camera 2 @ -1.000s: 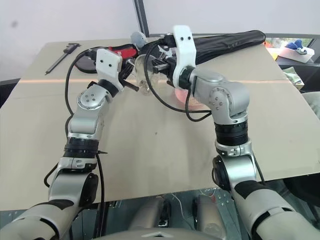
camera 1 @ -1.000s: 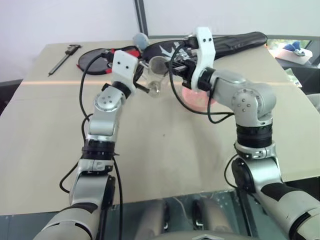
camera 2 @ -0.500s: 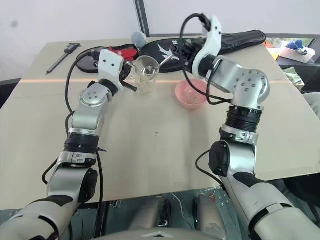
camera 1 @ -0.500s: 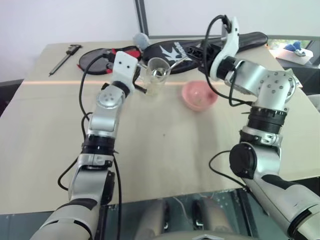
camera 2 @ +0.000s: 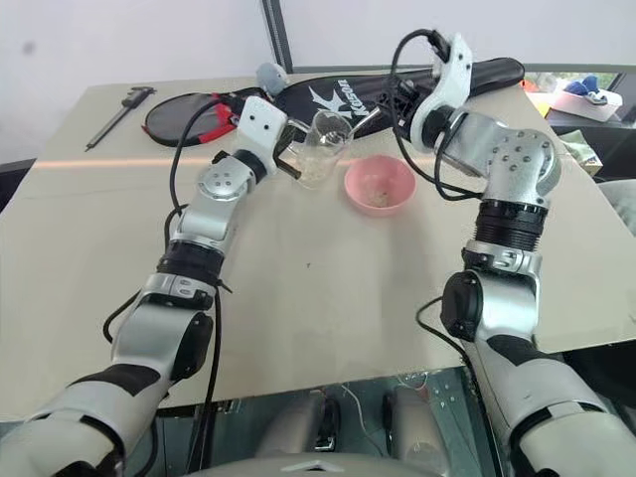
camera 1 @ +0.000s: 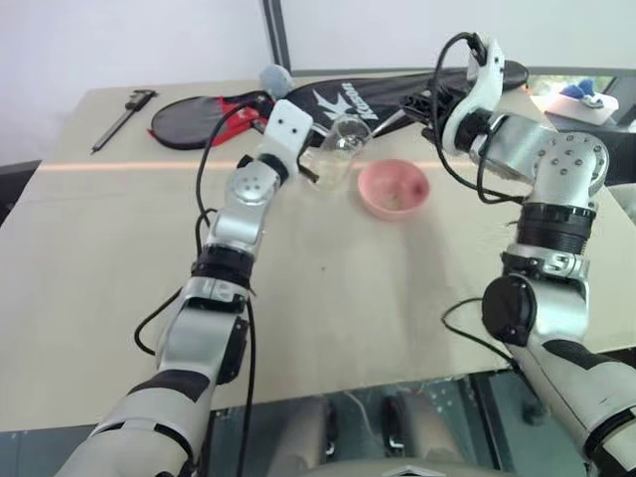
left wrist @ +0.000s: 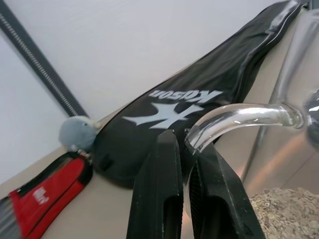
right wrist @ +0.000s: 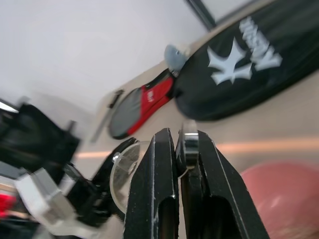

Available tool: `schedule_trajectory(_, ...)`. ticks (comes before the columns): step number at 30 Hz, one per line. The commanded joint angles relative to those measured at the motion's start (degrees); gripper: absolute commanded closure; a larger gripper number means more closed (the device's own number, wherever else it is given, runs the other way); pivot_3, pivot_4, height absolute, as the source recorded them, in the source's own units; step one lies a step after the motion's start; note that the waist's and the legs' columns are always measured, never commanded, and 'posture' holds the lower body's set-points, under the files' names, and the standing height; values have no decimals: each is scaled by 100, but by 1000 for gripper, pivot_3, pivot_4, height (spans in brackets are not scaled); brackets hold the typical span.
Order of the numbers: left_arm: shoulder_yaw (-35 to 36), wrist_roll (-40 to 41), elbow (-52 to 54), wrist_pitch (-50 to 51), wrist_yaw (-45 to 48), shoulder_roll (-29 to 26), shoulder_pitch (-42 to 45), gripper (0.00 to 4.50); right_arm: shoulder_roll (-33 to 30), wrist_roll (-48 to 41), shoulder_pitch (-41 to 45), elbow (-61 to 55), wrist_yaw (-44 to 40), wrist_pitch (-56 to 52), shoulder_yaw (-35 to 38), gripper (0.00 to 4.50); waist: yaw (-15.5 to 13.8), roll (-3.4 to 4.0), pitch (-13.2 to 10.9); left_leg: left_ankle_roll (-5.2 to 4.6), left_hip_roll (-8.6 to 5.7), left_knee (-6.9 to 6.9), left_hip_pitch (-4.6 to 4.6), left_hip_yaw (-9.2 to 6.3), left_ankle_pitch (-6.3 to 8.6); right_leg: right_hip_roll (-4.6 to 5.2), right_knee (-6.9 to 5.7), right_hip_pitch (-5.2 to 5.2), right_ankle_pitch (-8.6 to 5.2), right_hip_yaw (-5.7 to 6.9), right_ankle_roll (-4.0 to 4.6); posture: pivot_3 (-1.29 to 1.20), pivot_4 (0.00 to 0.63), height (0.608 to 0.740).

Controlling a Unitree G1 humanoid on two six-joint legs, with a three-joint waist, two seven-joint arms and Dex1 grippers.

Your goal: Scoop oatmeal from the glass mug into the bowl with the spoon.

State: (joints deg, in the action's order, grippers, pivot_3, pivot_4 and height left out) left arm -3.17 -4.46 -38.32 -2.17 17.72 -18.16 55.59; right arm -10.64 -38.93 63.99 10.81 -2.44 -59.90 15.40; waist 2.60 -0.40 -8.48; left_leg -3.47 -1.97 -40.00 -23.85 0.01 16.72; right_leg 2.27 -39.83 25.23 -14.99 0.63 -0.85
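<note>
Glass mug (camera 1: 338, 149) gripped by its curved handle (left wrist: 239, 117) between the two black fingers of the left gripper (left wrist: 182, 144), jaws closed tight on the clear loop. Mug leaning a little toward the pink bowl (camera 1: 394, 189) and standing just beside it, on the robot's left of it; impossible to tell whether its base touches the table (camera 1: 119, 258). Pale oatmeal (left wrist: 284, 211) heaped in the bottom of the mug, with a few flakes scattered inside the bowl as well.

Right gripper (right wrist: 182, 134) raised behind the bowl, near the far edge of the table, pinching the thin metal handle of the spoon (right wrist: 189, 142) between clenched fingers. Silver spoon reaching from that gripper toward the rim of the mug, its shiny end inside the glass but apart from the oatmeal.

Behind both arms, a long black racket cover (camera 1: 397, 89) with white lettering, lying across the back of the tan table. To its left, a red-and-black racket case (camera 1: 199, 114) and a small grey round object (camera 1: 275, 78). Farther left, near the table's corner, a black-and-metal caliper (camera 1: 124, 109), well apart from mug, bowl and spoon.
</note>
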Motion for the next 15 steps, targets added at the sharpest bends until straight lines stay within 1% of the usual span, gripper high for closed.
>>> schedule_trajectory(1,166,76,162,-403,-64,-40,373,4440,-217,893,-277,-500,-441,761,-1120,4500,1,0,0,0,1,0,0,1,0,-1,0,0,0,-1,0,0,150,740)
schedule_trajectory(5,177,96,211,-452,-71,33,395,4440,-310,1598,-574,-774,-749,1348,-2025,4500,-17,-1,0,0,2,-1,-1,0,0,-1,0,1,0,0,0,0,150,740)
schedule_trajectory(7,175,107,290,-442,-60,56,375,4440,-288,1753,-707,-860,-850,1448,-2239,4500,-22,-1,0,0,1,-2,-1,0,0,0,2,1,0,0,0,0,150,740)
schedule_trajectory(11,179,116,362,-444,-47,57,328,4440,-42,1512,-785,-888,-888,1135,-1966,4500,-36,-1,0,0,1,-4,-2,-2,0,1,2,1,0,2,0,0,150,740)
schedule_trajectory(15,188,102,329,-437,-45,19,259,4440,289,976,-585,-689,-636,505,-1100,4500,-42,-1,0,0,1,-5,-1,-3,0,0,1,0,0,3,0,0,150,740)
